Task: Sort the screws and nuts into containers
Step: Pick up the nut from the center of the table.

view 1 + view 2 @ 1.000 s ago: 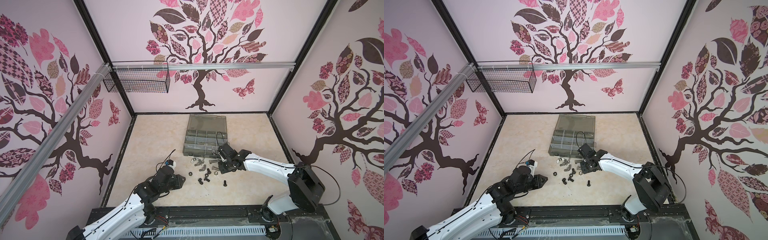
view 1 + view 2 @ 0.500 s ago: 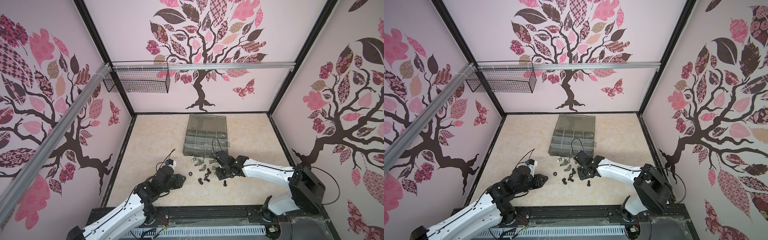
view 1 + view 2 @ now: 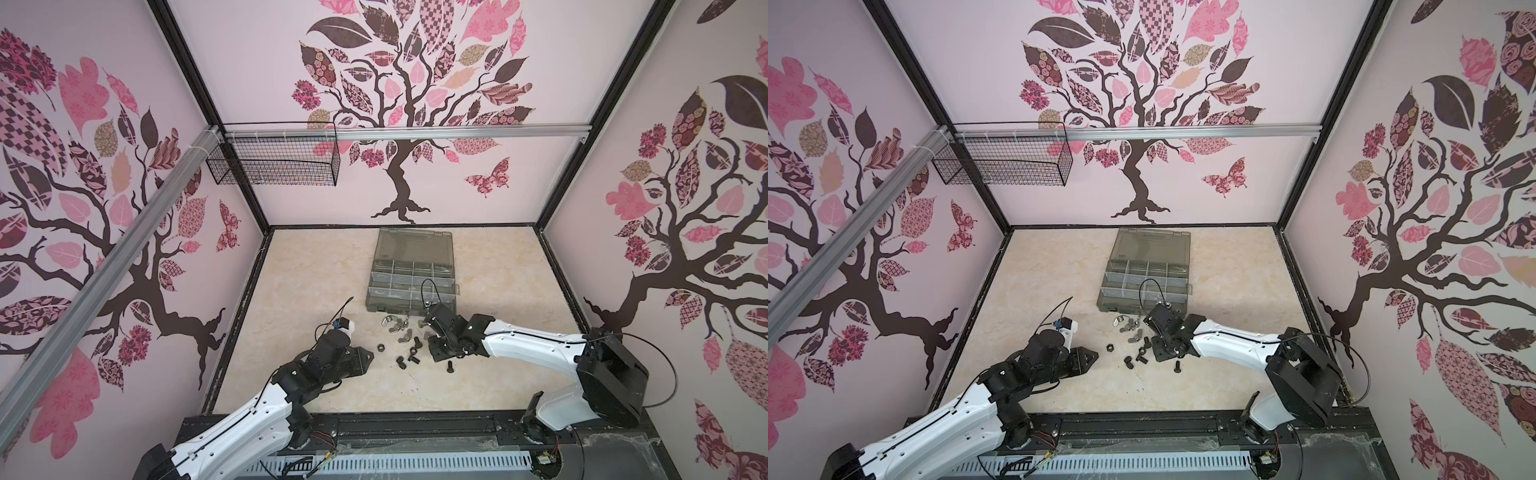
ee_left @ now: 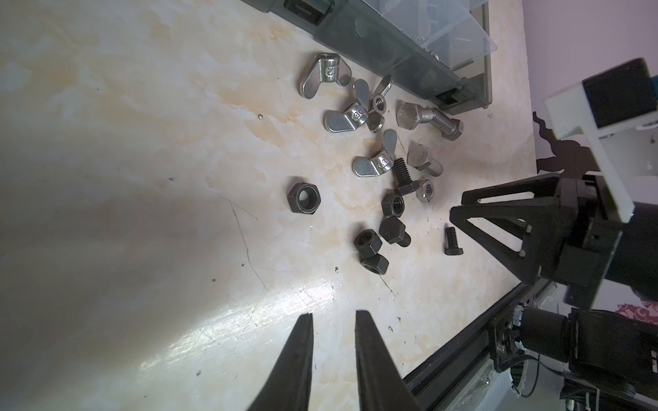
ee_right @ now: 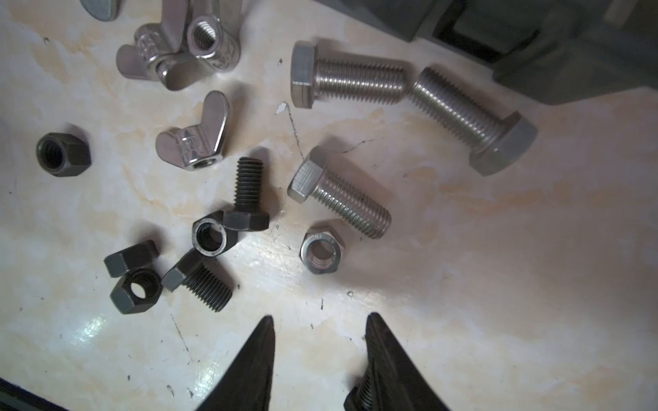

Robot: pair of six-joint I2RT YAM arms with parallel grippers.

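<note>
On the marbled tabletop (image 3: 316, 266), just in front of the smoky grey organizer case (image 3: 409, 302), we see the screws and nuts lying loose in one scatter, outside the case. Its compartments (image 3: 405, 275) face up and its lid (image 3: 413, 245) lies open towards the back wall. Nearest the case lie three silver hex bolts (image 5: 350, 80), two of them meeting at their shank ends. A silver hex nut (image 5: 320, 254) sits just beside the tip of the third. Four silver wing nuts (image 4: 322, 76) cluster next to them, two overlapping. Black hex nuts (image 5: 135, 290) and short black bolts (image 5: 247, 194) lie mixed closer to the arms, with one lone black nut (image 4: 303, 196) apart from the rest. We find the right gripper (image 5: 320, 316) low at the edge of the scatter, fingers spread and holding nothing, another black bolt (image 4: 452, 242) just beside it. We see the left gripper (image 4: 334, 315) near the pile but clear of it, fingers only narrowly parted and empty
</note>
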